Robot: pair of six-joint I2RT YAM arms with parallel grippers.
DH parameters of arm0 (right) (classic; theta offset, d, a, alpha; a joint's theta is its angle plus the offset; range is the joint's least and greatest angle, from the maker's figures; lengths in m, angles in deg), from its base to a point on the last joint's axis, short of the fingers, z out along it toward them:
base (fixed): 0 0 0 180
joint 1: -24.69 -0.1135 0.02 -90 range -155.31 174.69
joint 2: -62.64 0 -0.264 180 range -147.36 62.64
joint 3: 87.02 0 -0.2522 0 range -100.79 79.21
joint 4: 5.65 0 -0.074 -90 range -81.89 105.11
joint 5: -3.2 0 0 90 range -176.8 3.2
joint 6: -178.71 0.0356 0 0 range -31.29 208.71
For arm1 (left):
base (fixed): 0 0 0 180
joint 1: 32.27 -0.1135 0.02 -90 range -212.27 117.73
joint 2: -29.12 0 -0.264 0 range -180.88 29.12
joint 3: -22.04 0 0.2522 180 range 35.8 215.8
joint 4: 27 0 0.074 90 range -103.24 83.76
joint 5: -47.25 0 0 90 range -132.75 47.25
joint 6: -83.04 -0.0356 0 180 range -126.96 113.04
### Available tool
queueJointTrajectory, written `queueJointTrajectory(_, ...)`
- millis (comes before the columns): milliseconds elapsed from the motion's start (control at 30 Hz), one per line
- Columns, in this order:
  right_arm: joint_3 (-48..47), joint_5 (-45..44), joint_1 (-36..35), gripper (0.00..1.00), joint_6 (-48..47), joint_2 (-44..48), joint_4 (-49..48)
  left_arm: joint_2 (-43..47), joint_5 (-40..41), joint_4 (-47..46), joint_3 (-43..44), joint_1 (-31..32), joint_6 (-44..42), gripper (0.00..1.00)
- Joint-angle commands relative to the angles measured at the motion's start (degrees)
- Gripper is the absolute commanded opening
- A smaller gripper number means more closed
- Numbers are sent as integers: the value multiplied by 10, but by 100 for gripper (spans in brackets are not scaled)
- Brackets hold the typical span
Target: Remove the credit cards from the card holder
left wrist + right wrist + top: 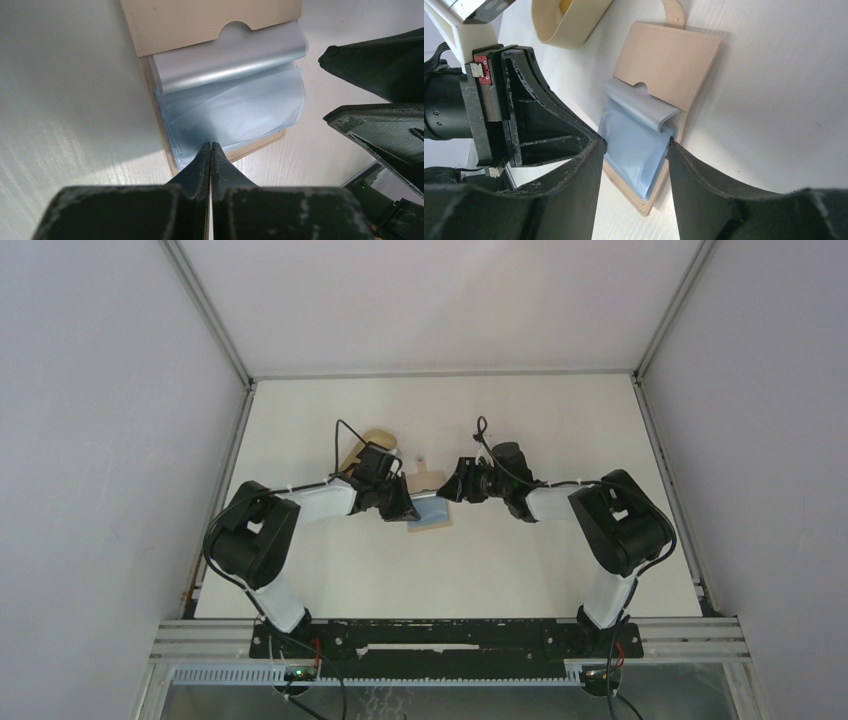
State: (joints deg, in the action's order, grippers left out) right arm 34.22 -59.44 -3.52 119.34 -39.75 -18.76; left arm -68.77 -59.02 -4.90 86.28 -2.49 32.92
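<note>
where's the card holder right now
In the top view the card holder lies mid-table, between the left gripper and the right gripper.

Card holder [674, 60] matt, leather-like — credit cards [235, 110] glossy, smooth plastic.

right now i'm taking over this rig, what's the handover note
Left pincer: shut, tips at the near edge of the thin light blue credit cards; whether it pinches one is unclear.
Right pincer: open, fingers straddling the same cards.
Flat tan card holder: lying open on the white table, with the cards sticking out of its pocket and the top one curled up.
Done: no card fully out.
Left: pull the cards free.
</note>
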Motion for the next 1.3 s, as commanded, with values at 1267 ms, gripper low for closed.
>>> queueJointTrajectory(1267,-55,93,-18,34,84,-103,-105,-40,22,18,-13,5,-43,0)
